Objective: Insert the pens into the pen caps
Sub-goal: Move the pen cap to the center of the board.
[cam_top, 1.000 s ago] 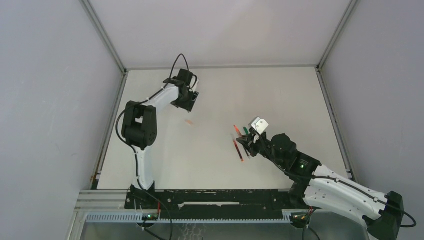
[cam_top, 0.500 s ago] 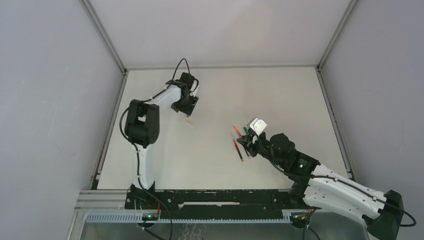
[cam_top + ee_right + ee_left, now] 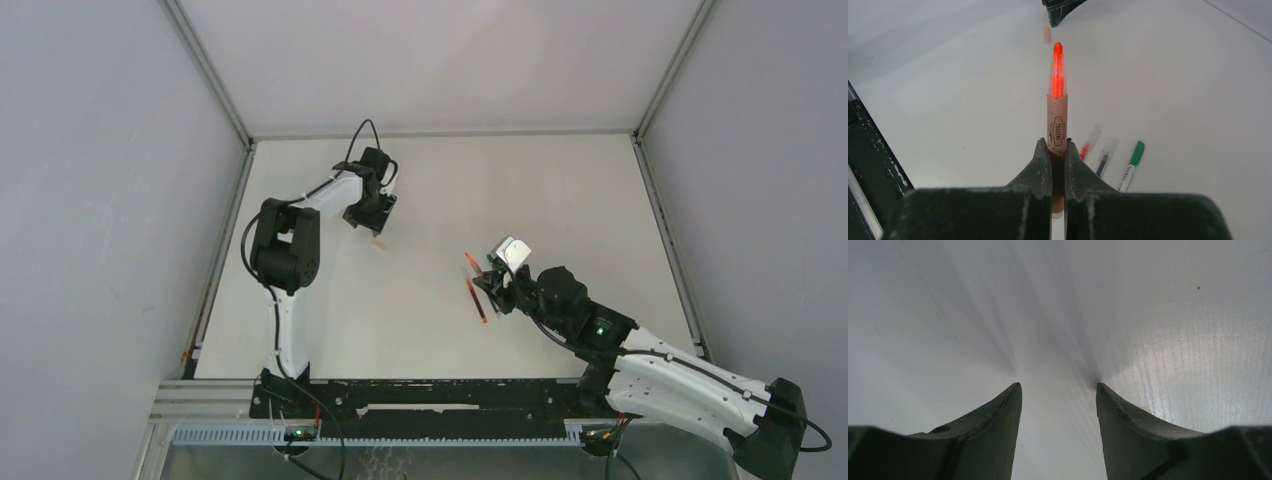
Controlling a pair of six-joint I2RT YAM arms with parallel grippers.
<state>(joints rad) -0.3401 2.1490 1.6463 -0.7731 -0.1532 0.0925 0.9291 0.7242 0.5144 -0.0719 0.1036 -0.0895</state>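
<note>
Progress looks early: right gripper [image 3: 1058, 148] is clamped on a red pen [image 3: 1057, 100] whose tip is uncapped. Three other pens [image 3: 1105, 157] lie on the desk [image 3: 1173, 75] just beside that gripper. Well beyond it, left gripper [image 3: 1058, 387] hangs with jaws apart and empty, near a loose cap [image 3: 1046, 34].

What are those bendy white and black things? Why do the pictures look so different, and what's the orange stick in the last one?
Those are two robot arms bolted to a table. The wide picture looks down from above. The other two come from little cameras on the wrists, so you see each arm's own fingers. The right gripper pinches a red pen. Beside it lie a red-tipped pen, a dark-tipped pen and a green pen. The left gripper is open and empty, close to a small pinkish cap.
</note>
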